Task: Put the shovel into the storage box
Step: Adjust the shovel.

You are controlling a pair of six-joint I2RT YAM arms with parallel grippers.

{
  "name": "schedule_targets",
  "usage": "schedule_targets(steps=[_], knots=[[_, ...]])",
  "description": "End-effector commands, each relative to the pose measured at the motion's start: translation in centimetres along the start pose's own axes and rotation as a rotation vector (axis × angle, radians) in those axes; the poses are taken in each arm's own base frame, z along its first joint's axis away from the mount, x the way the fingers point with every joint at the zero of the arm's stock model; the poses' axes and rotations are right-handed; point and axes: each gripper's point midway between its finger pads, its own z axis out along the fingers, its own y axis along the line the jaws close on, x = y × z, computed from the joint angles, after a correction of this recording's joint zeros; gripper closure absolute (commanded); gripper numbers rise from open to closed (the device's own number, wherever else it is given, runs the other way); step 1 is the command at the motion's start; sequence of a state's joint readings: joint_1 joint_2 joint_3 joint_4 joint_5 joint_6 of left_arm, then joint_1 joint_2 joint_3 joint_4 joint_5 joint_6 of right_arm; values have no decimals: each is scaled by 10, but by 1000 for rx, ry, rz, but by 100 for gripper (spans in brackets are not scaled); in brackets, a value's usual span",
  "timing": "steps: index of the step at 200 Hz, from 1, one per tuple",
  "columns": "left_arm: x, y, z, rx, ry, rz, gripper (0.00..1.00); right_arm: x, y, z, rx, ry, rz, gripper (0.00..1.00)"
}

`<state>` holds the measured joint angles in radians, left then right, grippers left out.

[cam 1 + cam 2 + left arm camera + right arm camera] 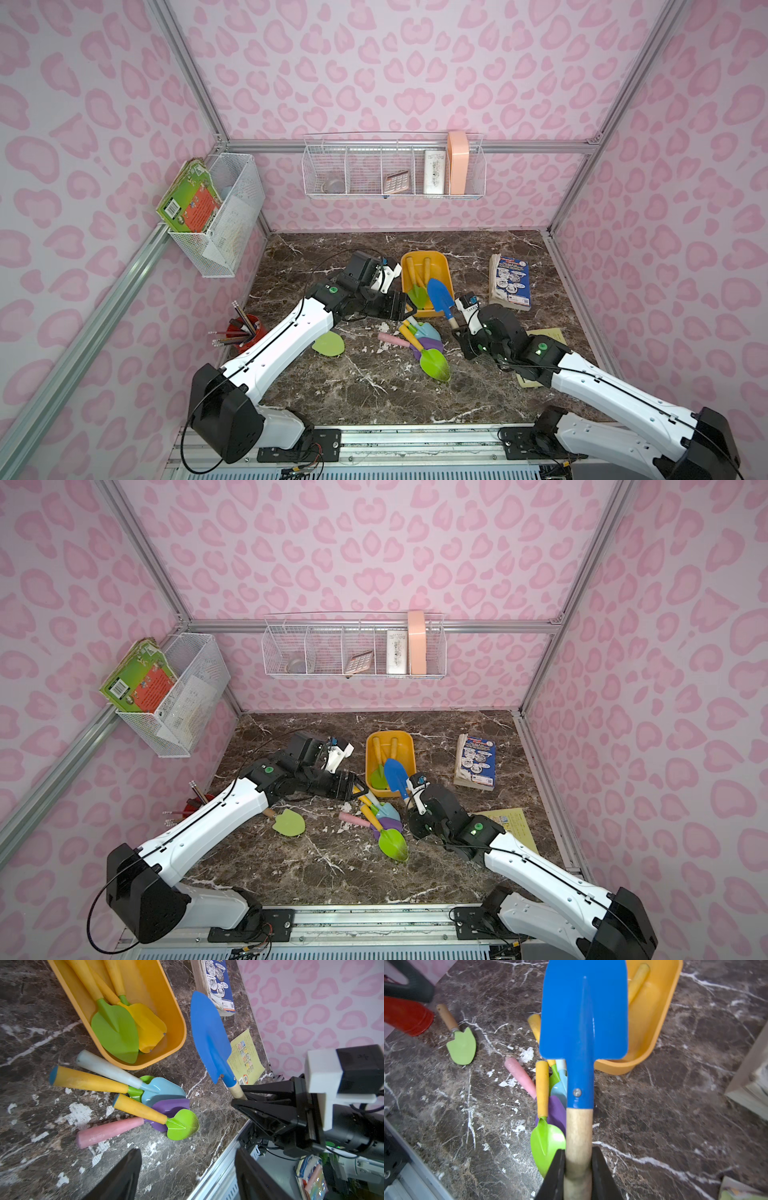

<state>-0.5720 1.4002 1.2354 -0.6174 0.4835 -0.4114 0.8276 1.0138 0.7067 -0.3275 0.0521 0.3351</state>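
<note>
**Ana:** Where is the blue shovel?

**Ben:** In the right pincer. Its jaws are clamped on the wooden handle near the butt end. The blade points straight out ahead of the tips, lifted off the marble tabletop.

**Ana:** And the storage box?

**Ben:** Ahead of the tips and a little to one side. The blade hangs by the box's near corner. I cannot tell that it is over the hollow.

**Ana:** So what worries you?

**Ben:** A release too soon. I judge the blade would strike the rim. The shovel could then tip back onto the pile of loose shovels lying right under the handle.

**Ana:** Anything inside the box?

**Ben:** A green shovel and a yellow shovel, with their blades at the end nearest the pincer. The blue blade may ride up on them and slide over the low wall.

**Ana:** And the grip?

**Ben:** It holds far from the blade, so a quick swing could twist the shovel between the jaws.

**Ana:** The left pincer?

**Ben:** Spread wide and holding nothing, close by across that same corner. If either moves in carelessly, the two could clash or shove the light box away.
</note>
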Motion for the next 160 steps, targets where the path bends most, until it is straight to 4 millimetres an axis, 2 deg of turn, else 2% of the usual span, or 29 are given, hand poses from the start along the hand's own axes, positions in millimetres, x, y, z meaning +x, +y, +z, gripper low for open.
schedule_targets(steps=[1,25,47,88,105,128,147,160], knots=[[11,-6,2,50,78,7,24,-18,25,-4,-93,-55,-136,88],[10,-2,5,56,93,-9,24,-23,44,-9,-164,-71,-203,88],[7,-7,4,94,88,-9,26,-19,57,-12,-214,-68,-254,87],[8,-9,2,158,101,-29,38,-14,75,-19,-282,-96,-340,87],[10,-7,1,167,102,-39,47,-16,76,-24,-289,-122,-353,87],[10,-7,-3,205,92,-51,74,-16,78,-24,-298,-117,-366,87],[10,-10,-5,240,87,-57,100,-14,76,-19,-284,-96,-371,85],[10,-9,-4,244,85,-65,100,-16,74,-18,-267,-101,-360,83]])
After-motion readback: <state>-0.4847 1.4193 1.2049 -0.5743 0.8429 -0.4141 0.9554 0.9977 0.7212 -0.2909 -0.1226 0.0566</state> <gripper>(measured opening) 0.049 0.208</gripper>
